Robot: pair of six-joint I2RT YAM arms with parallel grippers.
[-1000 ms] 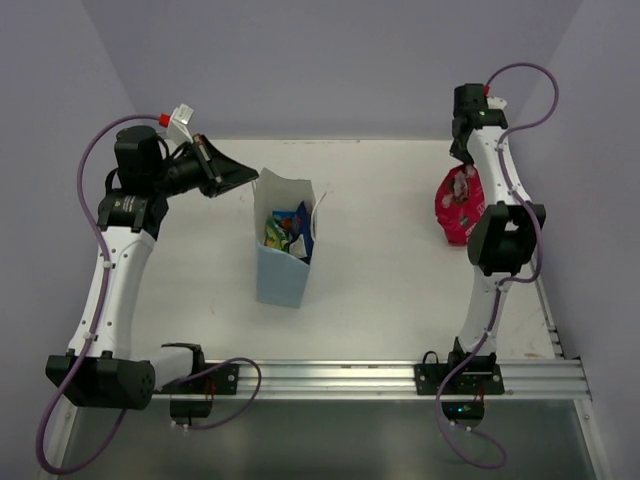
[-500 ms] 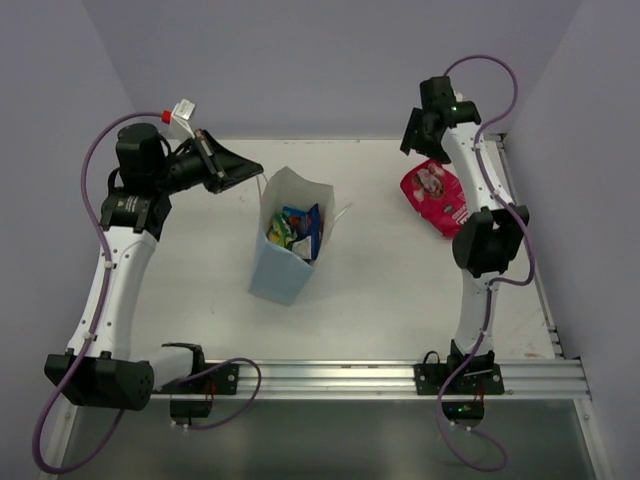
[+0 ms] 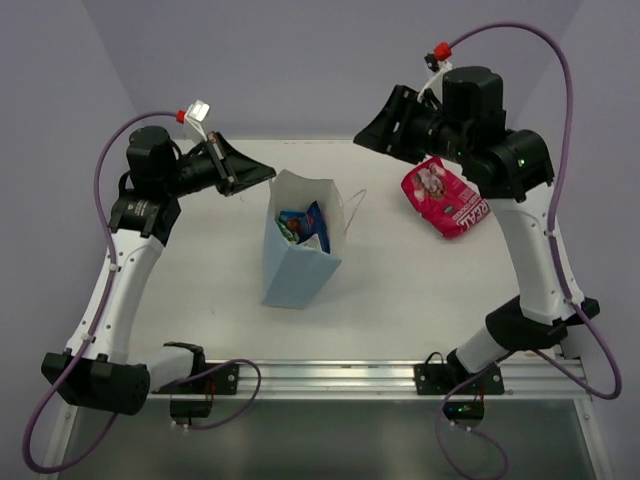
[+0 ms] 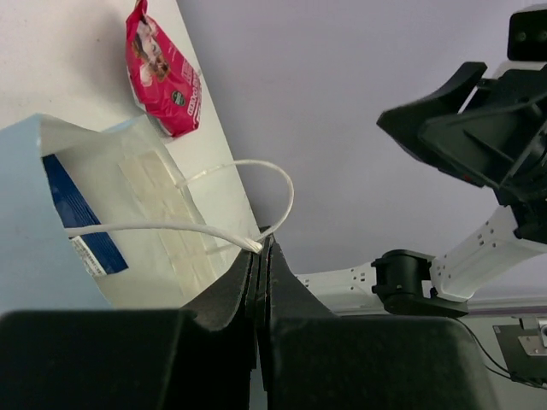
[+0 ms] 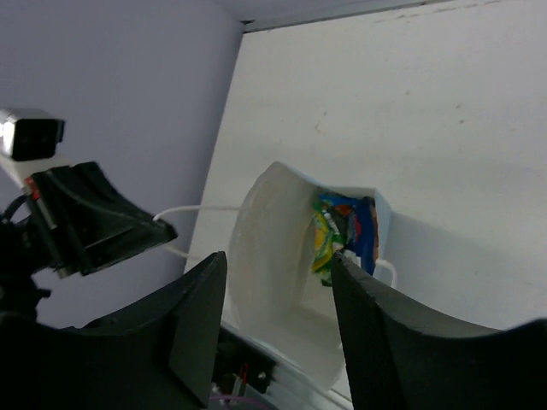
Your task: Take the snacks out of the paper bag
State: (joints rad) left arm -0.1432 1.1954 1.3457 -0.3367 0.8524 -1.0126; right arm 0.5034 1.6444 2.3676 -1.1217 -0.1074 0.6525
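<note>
The pale-blue paper bag (image 3: 298, 262) stands open mid-table, leaning a little. Inside it show a yellow-green packet (image 5: 323, 241) and a dark blue packet (image 5: 367, 232); they also show in the top view (image 3: 303, 224). The slim bar cannot be told apart. The red-pink pouch (image 3: 447, 197) lies flat on the table at the right. My left gripper (image 3: 264, 178) is shut on the bag's white string handle (image 4: 171, 227) at the bag's left rim. My right gripper (image 3: 366, 134) is open and empty, held in the air behind and to the right of the bag, its camera looking into the bag's mouth (image 5: 269, 231).
The bag's second handle (image 3: 352, 205) sticks out to the right. The table's back edge meets the purple wall (image 3: 320, 70) just behind both grippers. The metal rail (image 3: 330, 375) with both arm bases runs along the near edge.
My right arm has left the red-pink pouch lying on the table and swung up and left toward the bag. My left gripper has moved right with the handle, and the bag shifted slightly right.
</note>
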